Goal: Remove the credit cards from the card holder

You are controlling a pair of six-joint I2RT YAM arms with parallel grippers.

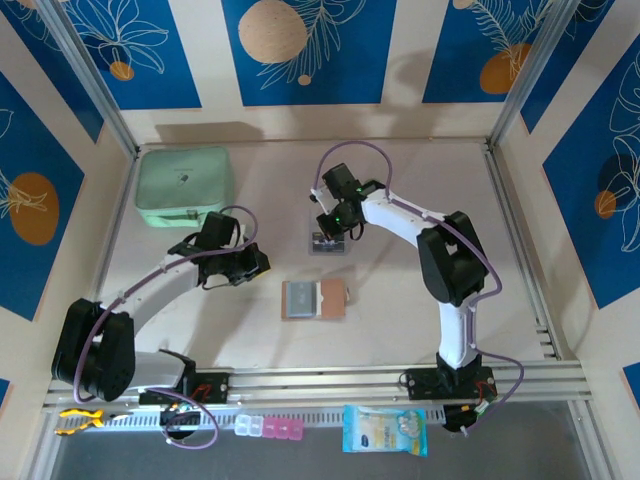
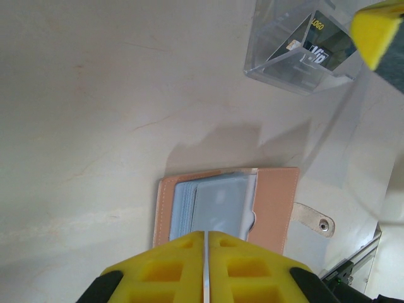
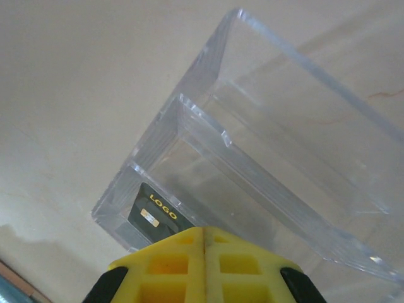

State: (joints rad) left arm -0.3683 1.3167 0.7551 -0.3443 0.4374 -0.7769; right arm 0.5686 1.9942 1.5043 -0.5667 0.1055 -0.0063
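Left pincer (image 2: 205, 237) closed, empty, near card holder (image 2: 276, 203); right pincer (image 3: 203, 232) likewise at clear box (image 3: 284, 145).

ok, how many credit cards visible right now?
1: a dark LOGO card in the clear box. More may be hidden behind it or inside the card holder pockets.

**White links, black joints, yellow fingertips**

The left arm (image 1: 150, 285), at lower left of the overhead view, and the right arm (image 1: 400, 213), right of centre, have glossy white links between bulky black joint housings. A thin purple cable (image 1: 345, 147) loops along each. Black base plates (image 1: 445, 385) sit on a silver rail (image 1: 330, 380). In the wrist views, the left gripper (image 2: 206, 243) and right gripper (image 3: 203, 235) show bright yellow pads moulded with square recesses, black at the lower corners.
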